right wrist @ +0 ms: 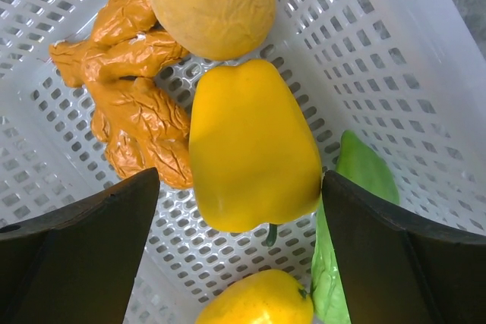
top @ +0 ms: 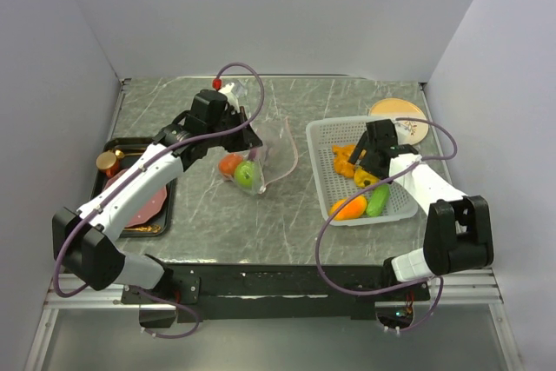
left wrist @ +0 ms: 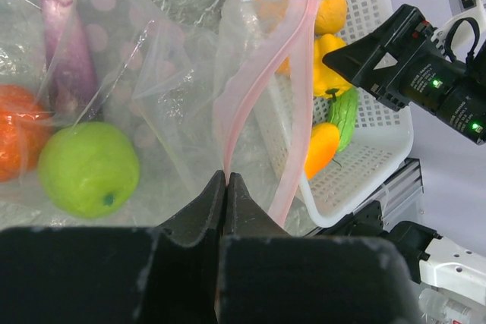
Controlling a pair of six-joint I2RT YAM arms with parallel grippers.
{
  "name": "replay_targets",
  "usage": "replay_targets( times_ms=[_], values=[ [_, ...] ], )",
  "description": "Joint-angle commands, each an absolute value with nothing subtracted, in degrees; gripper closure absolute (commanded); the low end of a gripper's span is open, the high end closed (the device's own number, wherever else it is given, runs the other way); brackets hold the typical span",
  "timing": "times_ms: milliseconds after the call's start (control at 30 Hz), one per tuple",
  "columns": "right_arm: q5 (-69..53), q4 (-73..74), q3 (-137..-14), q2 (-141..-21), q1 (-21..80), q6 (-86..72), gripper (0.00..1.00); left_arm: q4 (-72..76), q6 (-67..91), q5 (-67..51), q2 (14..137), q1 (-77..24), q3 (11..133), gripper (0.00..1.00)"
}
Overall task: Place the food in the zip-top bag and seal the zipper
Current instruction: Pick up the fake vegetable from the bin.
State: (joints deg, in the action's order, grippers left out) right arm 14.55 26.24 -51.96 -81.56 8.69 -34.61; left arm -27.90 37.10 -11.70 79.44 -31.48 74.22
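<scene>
Clear bag: lime, tomato, eggplant inside, beyond left gripper, pinched tight on zipper. Basket: pepper between wide-spread right gripper; cucumber, mango beside.

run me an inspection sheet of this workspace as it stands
surface: grey marbled table
job's things: zip-top bag mid-table, mouth open, holding lime, tomato, eggplant; yellow pepper, mango, cucumber in white basket
clutter: black tray with reddish slab and brown jar at left; plate behind basket; ginger piece in basket
jaws: left jaws shut on the zipper; right jaws open astride yellow pepper
cables: purple cable loops off each arm
surroundings: plain walls on three sides
</scene>
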Motion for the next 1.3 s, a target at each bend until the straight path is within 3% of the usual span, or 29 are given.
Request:
replay_targets(
  times_ms=[0, 133, 333, 400, 433, 533, 667, 733, 1033, 1100, 1200, 1267],
  values=[
    [14.1, 24.3, -51.0, -80.3, 7.6, -34.0, 0.1, -27.2, 36.8, -10.7, 77.5, -31.6, 74.4, 0.99],
    [13.5, 25.0, -51.4, -82.7, 7.1, -33.4, 0.14, -26.9, 36.8, -10.9, 78.0, -31.6, 74.8, 0.99],
    [12.0, 24.5, -51.2, -83.6, 7.1, -33.0, 0.29, -27.3, 36.6, -11.5, 78.5, -31.6, 75.2, 0.99],
    [11.8, 24.6, -51.2, -83.9, 7.1, -33.2, 0.29, -27.3, 36.5, -11.2, 78.4, -31.6, 75.1, 0.99],
    [11.3, 24.7, -51.2, -84.1, 7.2, -33.2, 0.22, -27.4, 36.4, -11.1, 78.4, -31.6, 75.0, 0.99],
    [10.2, 23.3, -50.3, -83.7, 7.2, -32.8, 0.26, -27.8, 36.5, -11.1, 78.1, -31.6, 75.0, 0.99],
    [9.9, 23.6, -50.4, -83.8, 7.1, -33.0, 0.23, -27.8, 36.6, -10.6, 77.6, -31.6, 74.7, 0.99],
    [9.4, 23.5, -50.4, -84.0, 7.1, -32.5, 0.31, -27.9, 36.6, -10.5, 77.7, -31.6, 74.9, 0.99],
    [7.2, 23.4, -50.3, -84.6, 7.1, -32.3, 0.36, -28.2, 36.4, -11.1, 78.3, -31.6, 75.2, 0.99],
    [4.7, 21.5, -48.9, -83.2, 7.1, -32.7, 0.33, -27.8, 36.4, -11.1, 78.0, -31.6, 74.7, 0.99],
    [1.4, 18.6, -47.4, -81.7, 7.1, -33.5, 0.19, -27.8, 36.5, -10.5, 78.1, -31.6, 74.7, 0.99],
    [1.6, 19.1, -47.5, -81.6, 7.0, -33.7, 0.15, -27.6, 36.6, -11.1, 78.2, -31.6, 74.8, 0.99]
  ],
)
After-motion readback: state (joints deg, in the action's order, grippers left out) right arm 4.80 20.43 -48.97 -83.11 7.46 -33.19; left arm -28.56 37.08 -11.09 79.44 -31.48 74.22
